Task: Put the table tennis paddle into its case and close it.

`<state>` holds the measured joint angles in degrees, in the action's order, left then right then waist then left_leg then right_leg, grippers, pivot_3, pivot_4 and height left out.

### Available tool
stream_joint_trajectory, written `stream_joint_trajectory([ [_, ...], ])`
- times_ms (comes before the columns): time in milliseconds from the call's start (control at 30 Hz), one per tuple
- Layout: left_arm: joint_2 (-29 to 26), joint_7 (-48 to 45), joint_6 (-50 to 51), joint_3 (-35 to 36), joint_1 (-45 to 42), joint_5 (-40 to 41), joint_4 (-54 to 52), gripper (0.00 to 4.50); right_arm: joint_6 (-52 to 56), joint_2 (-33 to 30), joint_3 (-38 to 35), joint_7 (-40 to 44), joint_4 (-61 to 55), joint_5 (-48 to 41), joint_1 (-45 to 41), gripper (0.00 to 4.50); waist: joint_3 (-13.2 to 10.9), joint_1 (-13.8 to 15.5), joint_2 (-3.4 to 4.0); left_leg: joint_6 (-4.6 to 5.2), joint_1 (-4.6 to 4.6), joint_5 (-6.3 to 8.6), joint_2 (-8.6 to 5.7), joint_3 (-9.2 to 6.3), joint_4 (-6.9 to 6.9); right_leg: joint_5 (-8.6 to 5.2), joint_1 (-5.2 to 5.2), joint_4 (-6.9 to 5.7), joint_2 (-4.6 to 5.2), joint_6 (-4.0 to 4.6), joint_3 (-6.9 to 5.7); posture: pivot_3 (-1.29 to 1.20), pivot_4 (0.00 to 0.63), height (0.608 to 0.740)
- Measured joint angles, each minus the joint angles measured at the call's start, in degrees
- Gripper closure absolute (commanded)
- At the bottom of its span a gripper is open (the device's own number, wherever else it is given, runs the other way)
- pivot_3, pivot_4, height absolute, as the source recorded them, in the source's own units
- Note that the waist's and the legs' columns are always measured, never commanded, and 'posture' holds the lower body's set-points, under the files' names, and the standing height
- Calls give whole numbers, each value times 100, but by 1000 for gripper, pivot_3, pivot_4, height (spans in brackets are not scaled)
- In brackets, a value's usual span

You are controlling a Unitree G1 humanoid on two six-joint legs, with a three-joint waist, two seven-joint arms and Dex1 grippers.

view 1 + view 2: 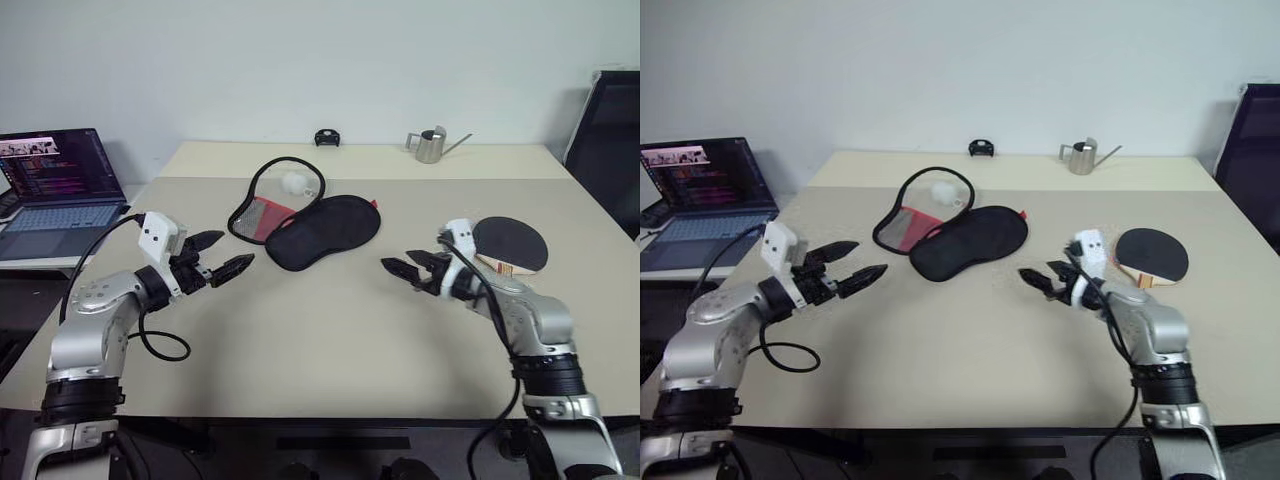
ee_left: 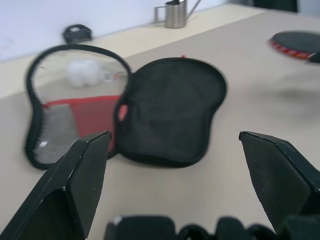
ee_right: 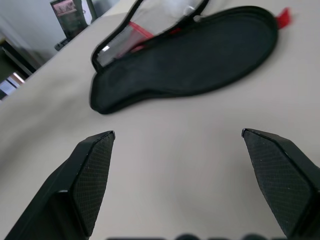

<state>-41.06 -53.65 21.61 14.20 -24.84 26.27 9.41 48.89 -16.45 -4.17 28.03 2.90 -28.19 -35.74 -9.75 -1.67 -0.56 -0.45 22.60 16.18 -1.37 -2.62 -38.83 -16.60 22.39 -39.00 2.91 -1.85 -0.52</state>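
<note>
While both arms hover low over the near half of the bench (image 1: 330, 350), you've got nothing in either one. Your left gripper (image 1: 222, 262) has its fingers spread wide and points in toward the middle; your right gripper (image 1: 403, 266) is spread too and points back at it from the other side, so the two face each other across a bare patch of bench.

Just past that gap sits the case (image 1: 322, 230), unzipped and folded open flat: black half toward you, the clear-and-red half with the mesh pocket lying behind it on the left. A small white ball (image 1: 293, 182) rests on the clear part.

Your paddle (image 1: 511, 244) lies flat on the bench right behind your right wrist, black face up, well apart from the case.

Further back by the wall there's a small steel watering can (image 1: 431, 146) and a little black object (image 1: 327, 137). A laptop (image 1: 55, 190) sits open off the left side.
</note>
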Motion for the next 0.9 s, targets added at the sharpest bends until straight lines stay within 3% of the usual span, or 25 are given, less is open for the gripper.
stream_joint_trajectory([
  [333, -250, -342, 310, 152, -290, 289, 161, 0, -368, 1155, 633, -695, 1763, 723, -1083, 34, 0, -21, 0, -4, 8, -2, -3, 0, 2, 0, 18, -1, -2, 0, 2, 0, 150, 740],
  [633, -271, -394, 321, 191, -241, 288, 170, 0, -2147, 1482, 1148, -669, 3766, 1838, -1732, 34, 0, -33, 0, -12, 28, -7, -3, 3, 3, 0, 48, -7, -2, 1, 6, 0, 150, 740],
  [900, -271, -389, 313, 192, -241, 285, 205, 0, -4444, 1420, 2006, -772, 4383, 3211, -1892, 34, 0, -58, 0, -32, 36, -18, -3, 11, 5, 0, 67, -11, -3, 1, 11, 0, 150, 740],
])
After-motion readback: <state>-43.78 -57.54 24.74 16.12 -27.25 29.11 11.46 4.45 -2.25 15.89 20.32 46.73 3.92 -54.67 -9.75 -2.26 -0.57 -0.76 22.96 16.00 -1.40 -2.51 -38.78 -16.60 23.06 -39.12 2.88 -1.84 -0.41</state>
